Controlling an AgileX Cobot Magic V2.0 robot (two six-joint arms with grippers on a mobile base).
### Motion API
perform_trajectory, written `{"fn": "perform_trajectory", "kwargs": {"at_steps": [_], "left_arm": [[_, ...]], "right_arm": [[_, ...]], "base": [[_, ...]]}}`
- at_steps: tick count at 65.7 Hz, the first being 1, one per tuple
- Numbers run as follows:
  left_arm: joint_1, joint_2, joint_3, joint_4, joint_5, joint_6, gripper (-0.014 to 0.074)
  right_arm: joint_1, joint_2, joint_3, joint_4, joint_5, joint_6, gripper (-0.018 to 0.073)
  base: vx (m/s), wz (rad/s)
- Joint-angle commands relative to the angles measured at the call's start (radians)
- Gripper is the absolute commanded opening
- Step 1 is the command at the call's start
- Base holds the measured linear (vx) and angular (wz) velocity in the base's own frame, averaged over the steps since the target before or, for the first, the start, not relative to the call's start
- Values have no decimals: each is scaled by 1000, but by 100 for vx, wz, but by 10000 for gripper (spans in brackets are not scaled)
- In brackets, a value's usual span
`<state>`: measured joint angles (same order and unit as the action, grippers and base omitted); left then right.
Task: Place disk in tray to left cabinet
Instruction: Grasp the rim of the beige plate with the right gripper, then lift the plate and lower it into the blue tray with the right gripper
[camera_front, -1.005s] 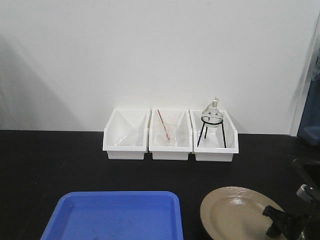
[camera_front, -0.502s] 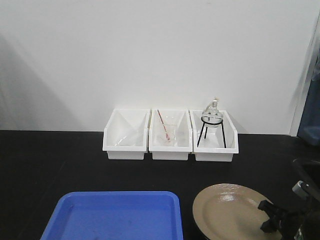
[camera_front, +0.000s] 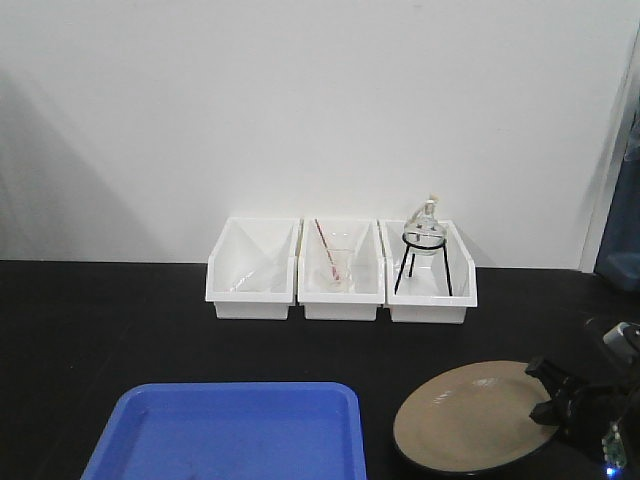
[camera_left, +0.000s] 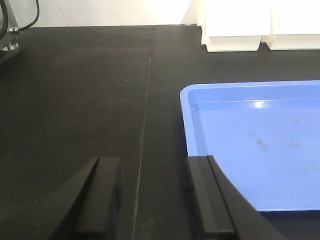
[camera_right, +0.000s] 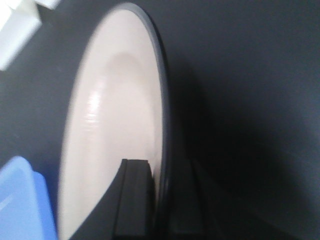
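The disk (camera_front: 468, 420), tan inside with a black rim, is over the black table at the front right, to the right of the blue tray (camera_front: 230, 430). My right gripper (camera_front: 552, 396) is shut on the disk's right rim. In the right wrist view the disk (camera_right: 110, 125) runs edge-on between the closed jaws of the right gripper (camera_right: 161, 186), with a corner of the tray (camera_right: 20, 200) beyond it. My left gripper (camera_left: 152, 195) hangs open over bare table just left of the tray's (camera_left: 260, 145) left rim, holding nothing. The left cabinet is out of view.
Three white bins (camera_front: 340, 270) stand in a row against the white wall; the middle one holds a glass funnel with a red rod, the right one a round flask (camera_front: 423, 232) on a black tripod. A blue object (camera_front: 620, 268) sits at the far right edge.
My right gripper has risen and shifted slightly right, still holding the disk's rim. The disk first slid a little left, and now looks flatter and higher. The tray has not moved.
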<state>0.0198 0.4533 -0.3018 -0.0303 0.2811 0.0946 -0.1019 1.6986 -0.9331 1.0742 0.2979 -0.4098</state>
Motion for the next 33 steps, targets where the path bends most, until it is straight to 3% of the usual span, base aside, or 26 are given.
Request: {"fn": "perform_trajectory", "kwargs": {"at_steps": [1, 19, 33], "left_arm": [[3, 10, -29, -7, -79, -8, 428], [3, 10, -29, -7, -79, -8, 428], [3, 10, -29, -7, -79, -8, 428]], "right_arm": [[-4, -64, -22, 52, -58, -14, -9], [-4, -121, -22, 194, -78, -16, -8], [40, -144, -61, 429, -30, -124, -7]], "base": [[0, 0], [0, 0], [0, 0]]}}
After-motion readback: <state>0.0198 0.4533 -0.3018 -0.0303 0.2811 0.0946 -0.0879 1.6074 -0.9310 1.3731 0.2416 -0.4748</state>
